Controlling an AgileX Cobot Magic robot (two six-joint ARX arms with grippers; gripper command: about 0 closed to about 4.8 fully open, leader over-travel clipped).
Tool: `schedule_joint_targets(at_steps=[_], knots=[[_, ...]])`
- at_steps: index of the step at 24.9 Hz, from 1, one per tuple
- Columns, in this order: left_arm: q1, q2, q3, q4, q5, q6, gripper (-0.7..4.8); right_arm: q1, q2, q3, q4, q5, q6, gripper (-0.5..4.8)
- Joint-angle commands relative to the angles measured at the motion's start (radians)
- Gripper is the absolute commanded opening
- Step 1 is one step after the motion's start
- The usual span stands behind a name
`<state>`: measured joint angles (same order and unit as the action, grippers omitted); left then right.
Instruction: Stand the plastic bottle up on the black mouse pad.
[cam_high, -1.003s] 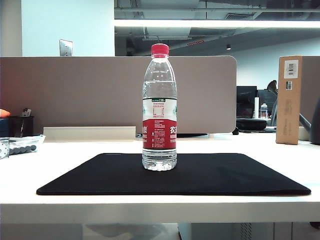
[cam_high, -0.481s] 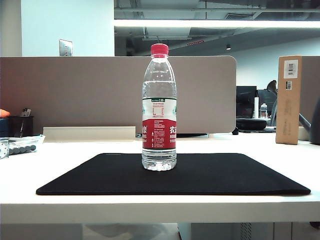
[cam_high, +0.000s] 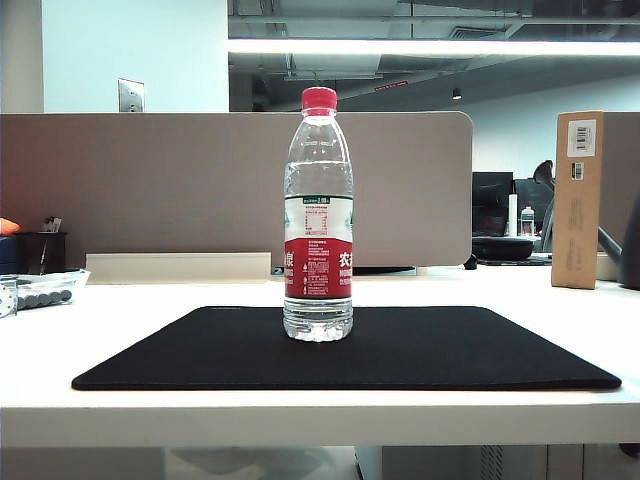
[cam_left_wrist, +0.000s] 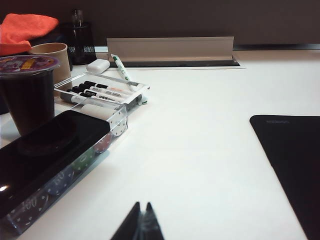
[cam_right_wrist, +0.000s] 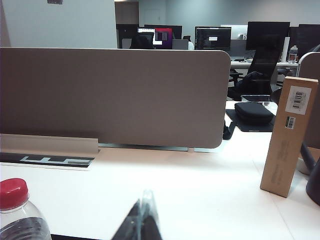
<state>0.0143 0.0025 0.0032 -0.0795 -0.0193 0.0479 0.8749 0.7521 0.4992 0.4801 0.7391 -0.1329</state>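
The plastic bottle (cam_high: 318, 215), clear with a red cap and a red-and-white label, stands upright near the middle of the black mouse pad (cam_high: 450, 350). Neither arm shows in the exterior view. In the right wrist view my right gripper (cam_right_wrist: 144, 200) is shut and empty, raised above the table, with the bottle's red cap (cam_right_wrist: 13, 192) off to one side and apart from it. My left gripper (cam_left_wrist: 142, 206) is shut with nothing in it, low over bare white table; a corner of the mouse pad (cam_left_wrist: 295, 160) lies to one side of it.
A clear tray of markers (cam_left_wrist: 102, 92), a dark cup with a purple lid (cam_left_wrist: 27, 95), a beige cup (cam_left_wrist: 52, 57) and a black phone-like slab (cam_left_wrist: 45, 155) crowd the table's left end. A tall cardboard box (cam_high: 578, 200) stands at the right. A grey partition (cam_high: 180, 190) runs behind.
The bottle and the mouse pad stay where they were. No arm enters the exterior view.
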Motion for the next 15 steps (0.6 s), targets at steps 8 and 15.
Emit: schedule_joint_targets(at_steps=[8, 15], knots=[[-0.001, 0.000, 0.005, 0.006, -0.003, -0.003, -0.04, 0.002, -0.002, 0.004, 0.010, 0.000, -0.001, -0.05], [-0.001, 0.000, 0.005, 0.006, -0.003, -0.003, -0.04, -0.009, -0.058, 0.003, -0.077, -0.001, -0.002, -0.05]])
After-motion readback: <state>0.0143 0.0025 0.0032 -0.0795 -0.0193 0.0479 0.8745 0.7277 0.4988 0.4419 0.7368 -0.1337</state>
